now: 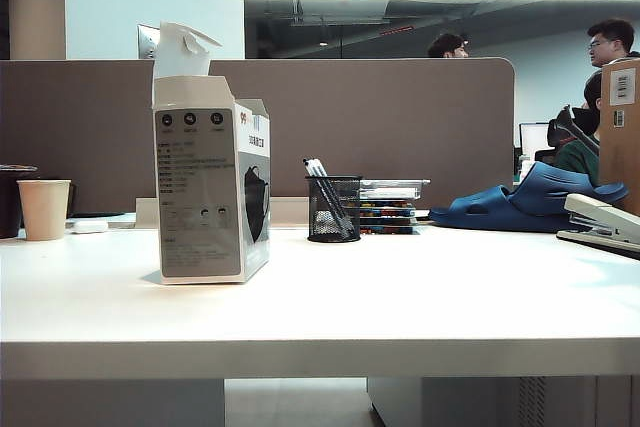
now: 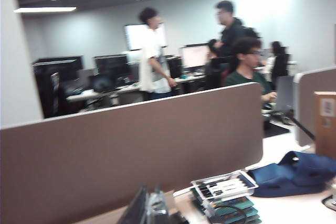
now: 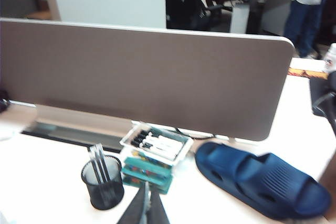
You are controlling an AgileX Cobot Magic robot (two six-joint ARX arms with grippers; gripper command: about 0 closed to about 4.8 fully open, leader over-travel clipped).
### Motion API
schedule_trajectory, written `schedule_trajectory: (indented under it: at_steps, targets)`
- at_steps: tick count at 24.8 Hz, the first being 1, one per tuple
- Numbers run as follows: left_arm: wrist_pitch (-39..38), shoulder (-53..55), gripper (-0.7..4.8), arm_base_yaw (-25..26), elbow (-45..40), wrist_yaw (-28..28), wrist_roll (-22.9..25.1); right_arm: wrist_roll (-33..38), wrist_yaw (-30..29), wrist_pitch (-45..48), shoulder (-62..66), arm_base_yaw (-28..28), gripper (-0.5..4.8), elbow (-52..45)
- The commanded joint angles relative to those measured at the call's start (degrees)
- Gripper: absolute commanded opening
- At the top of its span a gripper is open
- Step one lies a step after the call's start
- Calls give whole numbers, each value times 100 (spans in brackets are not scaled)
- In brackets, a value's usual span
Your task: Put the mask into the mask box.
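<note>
Shut left gripper and right gripper hold nothing — mask unseen; mask box flaps open, so withdraw clear.

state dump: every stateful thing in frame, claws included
mask box: upright on the table, top flaps open
mesh pen holder: upright, pens inside
paper cup: upright
stapler: shut, at the table's right edge
blue slipper: lying flat on the table
left claw: shut, empty, above the table near the marker trays
right claw: shut, empty, above the table near the mesh pen holder
mask: not visible in any view
</note>
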Motion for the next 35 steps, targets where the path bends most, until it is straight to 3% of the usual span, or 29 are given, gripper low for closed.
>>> schedule_trajectory:
  at_steps: [1, 6, 19, 35]
  targets:
    - [-579, -254, -6, -4, 9, -518, -4, -247, 345, -404, -236, -22, -5, 11]
    - [-1862, -756, -6, -4, 7, -1482, 212, -284, 343, -658, -667, -20, -5, -166]
    - [-2999, -1694, -6, -356, -127, -1585, 603, -149, 348, -599, -2900, -20, -5, -2573]
    - [-3895, -4411, -6, -562, -1880, -1587, 575, 214, 385, -321, -6332, -13, -5, -5670]
